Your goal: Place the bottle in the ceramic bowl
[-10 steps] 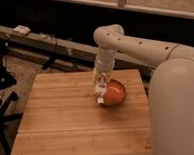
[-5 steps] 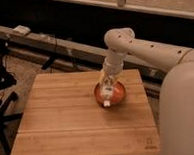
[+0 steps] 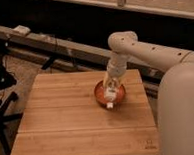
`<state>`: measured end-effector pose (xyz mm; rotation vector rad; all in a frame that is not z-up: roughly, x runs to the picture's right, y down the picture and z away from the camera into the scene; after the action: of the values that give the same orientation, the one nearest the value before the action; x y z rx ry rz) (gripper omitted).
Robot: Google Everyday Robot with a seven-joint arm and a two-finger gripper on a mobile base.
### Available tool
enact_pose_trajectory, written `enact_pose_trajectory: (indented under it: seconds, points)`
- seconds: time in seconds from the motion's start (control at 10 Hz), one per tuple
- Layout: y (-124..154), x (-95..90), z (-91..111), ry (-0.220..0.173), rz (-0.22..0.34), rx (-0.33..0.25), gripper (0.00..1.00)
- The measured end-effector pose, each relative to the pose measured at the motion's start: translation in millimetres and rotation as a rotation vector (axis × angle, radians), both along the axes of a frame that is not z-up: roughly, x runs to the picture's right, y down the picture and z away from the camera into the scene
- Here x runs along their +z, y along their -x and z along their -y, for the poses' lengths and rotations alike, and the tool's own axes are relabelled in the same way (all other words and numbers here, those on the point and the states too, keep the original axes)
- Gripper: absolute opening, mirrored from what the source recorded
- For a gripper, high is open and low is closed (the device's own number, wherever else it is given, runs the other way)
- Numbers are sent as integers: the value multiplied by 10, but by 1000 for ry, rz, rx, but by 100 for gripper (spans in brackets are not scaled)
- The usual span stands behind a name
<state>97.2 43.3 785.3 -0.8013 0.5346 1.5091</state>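
The ceramic bowl (image 3: 99, 92) sits on the right half of the wooden table (image 3: 68, 119), orange inside with a darker rim. My gripper (image 3: 111, 87) reaches down from the white arm directly over the bowl. The pale bottle (image 3: 110, 97) is right under the gripper, seen over the bowl with its white end near the front rim. I cannot tell whether the gripper still touches the bottle.
The white arm (image 3: 144, 51) comes in from the right, and the robot's large white body (image 3: 183, 111) fills the right side. A dark rail with a small white object (image 3: 22, 29) runs behind the table. Black stands (image 3: 2, 103) are at the left.
The arm has swung right and pulled back over the bowl. The bowl, partly hidden a second ago, now sits in fuller view with the bottle over its inside.
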Motion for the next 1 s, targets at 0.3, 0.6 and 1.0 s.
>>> enact_pose_trajectory:
  seconds: [0.3,0.6,1.0]
  points:
    - [-23,139,-78,30,-15,6,0]
    - [-57,261,-118,62,-42,9,9]
    - [-63,304,-119,65,-77,7,47]
